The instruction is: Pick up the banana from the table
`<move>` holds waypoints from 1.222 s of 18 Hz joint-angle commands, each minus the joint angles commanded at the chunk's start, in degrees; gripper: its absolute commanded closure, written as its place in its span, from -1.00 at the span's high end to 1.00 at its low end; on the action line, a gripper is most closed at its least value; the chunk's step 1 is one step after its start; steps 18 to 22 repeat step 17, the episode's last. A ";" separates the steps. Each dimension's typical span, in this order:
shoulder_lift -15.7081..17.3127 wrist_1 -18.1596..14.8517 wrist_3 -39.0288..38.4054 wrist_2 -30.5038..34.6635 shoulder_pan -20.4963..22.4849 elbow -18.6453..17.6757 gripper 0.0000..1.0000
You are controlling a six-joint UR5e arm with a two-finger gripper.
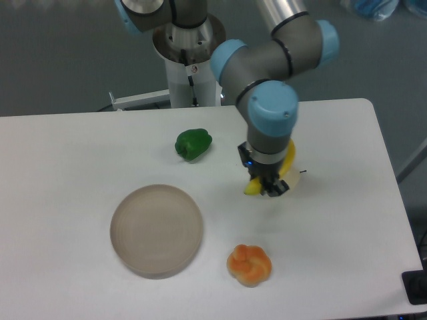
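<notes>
The bright yellow banana (251, 187) is between the fingers of my gripper (272, 189). Its lower tip sticks out to the left of the fingers and its upper part shows to the right of the wrist. The gripper is shut on the banana and holds it over the right middle of the white table (80, 153). The arm's blue and grey wrist covers the middle of the banana.
A green pepper (193, 143) lies to the left of the arm. A round beige plate (156, 230) is at the front left. An orange knotted bun (249, 264) is at the front. The cream pear (295, 182) is mostly hidden behind the gripper.
</notes>
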 joint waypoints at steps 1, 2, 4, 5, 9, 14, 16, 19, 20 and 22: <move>-1.05 0.09 0.00 -0.09 0.62 1.23 -0.69; -2.28 0.17 0.00 -0.18 0.97 2.46 -0.72; -5.62 0.26 0.00 -0.53 2.37 6.06 -0.72; -7.63 0.26 0.00 -1.31 3.25 7.99 -0.72; -11.17 0.61 0.26 -1.93 4.67 11.08 -0.72; -12.84 0.88 1.05 -2.64 5.64 13.19 -0.71; -13.02 1.05 1.49 -2.64 5.72 13.20 -0.71; -13.02 1.05 1.58 -2.38 5.72 13.11 -0.71; -13.02 1.05 1.58 -2.38 5.72 13.11 -0.71; -13.02 1.05 1.58 -2.38 5.72 13.11 -0.71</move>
